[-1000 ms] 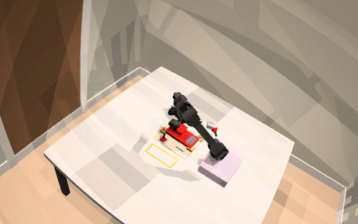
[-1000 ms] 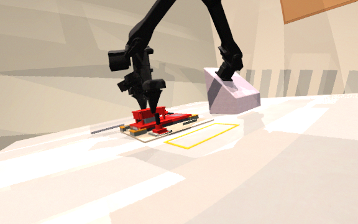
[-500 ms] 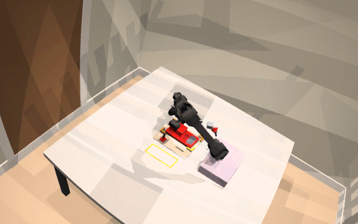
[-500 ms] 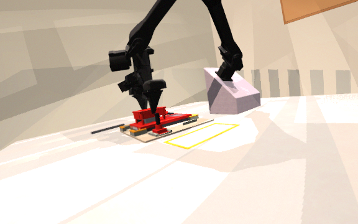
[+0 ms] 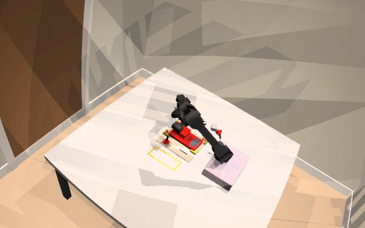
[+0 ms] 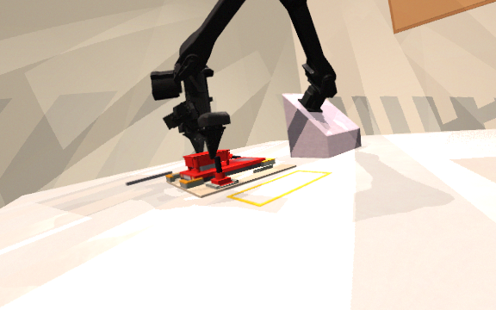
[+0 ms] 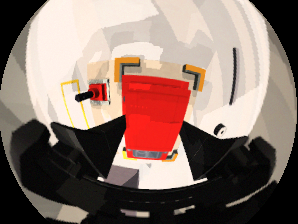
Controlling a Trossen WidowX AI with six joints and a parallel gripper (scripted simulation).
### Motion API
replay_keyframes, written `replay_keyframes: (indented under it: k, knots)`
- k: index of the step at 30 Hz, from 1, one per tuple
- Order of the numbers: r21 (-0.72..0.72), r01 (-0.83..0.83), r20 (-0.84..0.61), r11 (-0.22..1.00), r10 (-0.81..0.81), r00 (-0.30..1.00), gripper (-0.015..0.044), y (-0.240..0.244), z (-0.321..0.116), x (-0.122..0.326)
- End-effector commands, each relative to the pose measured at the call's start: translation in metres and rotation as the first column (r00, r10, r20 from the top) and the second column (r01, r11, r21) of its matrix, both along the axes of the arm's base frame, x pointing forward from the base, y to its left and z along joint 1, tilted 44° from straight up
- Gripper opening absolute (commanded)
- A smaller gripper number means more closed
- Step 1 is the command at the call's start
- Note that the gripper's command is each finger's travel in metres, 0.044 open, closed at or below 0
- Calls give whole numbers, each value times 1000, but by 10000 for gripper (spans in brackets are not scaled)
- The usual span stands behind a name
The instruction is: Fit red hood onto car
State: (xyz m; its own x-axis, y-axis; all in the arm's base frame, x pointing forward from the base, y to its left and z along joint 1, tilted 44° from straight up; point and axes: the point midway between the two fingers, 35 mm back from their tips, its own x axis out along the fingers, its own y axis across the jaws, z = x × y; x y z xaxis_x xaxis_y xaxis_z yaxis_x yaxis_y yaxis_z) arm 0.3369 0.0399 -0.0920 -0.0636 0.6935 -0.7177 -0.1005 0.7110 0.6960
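The red hood (image 5: 185,130) (image 6: 208,160) (image 7: 156,107) is level or nearly so, over the engine end of the red chassis (image 5: 182,141) (image 6: 252,162). My gripper (image 6: 206,153) (image 7: 153,119) points down and is shut on the hood, one finger at each long side. The chassis lies in the jig between orange corner blocks (image 5: 165,132) (image 6: 192,182) (image 7: 120,66) and a yellow one (image 5: 194,152) (image 6: 269,161). The hood and fingers hide the pegs and most of the engine block. I cannot tell whether the pegs are in the holes or the hood touches the deck.
A red-based part with a black stick (image 5: 166,142) (image 6: 221,179) (image 7: 100,92) stands close beside the jig. A yellow outline (image 5: 161,162) (image 6: 244,201) lies beyond it. A dark rod (image 6: 149,178) (image 7: 234,75) lies on the other side. The arm's pink base (image 5: 233,168) (image 6: 343,139) stands past the chassis.
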Motion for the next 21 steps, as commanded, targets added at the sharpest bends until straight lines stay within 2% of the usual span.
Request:
replay_keyframes:
  k: [1, 21]
  knots:
    - [3, 2, -7, 1000, -2, 1000, 0, 3, -2, -1]
    - [3, 2, -6, 1000, -2, 1000, 0, 8, -8, -1]
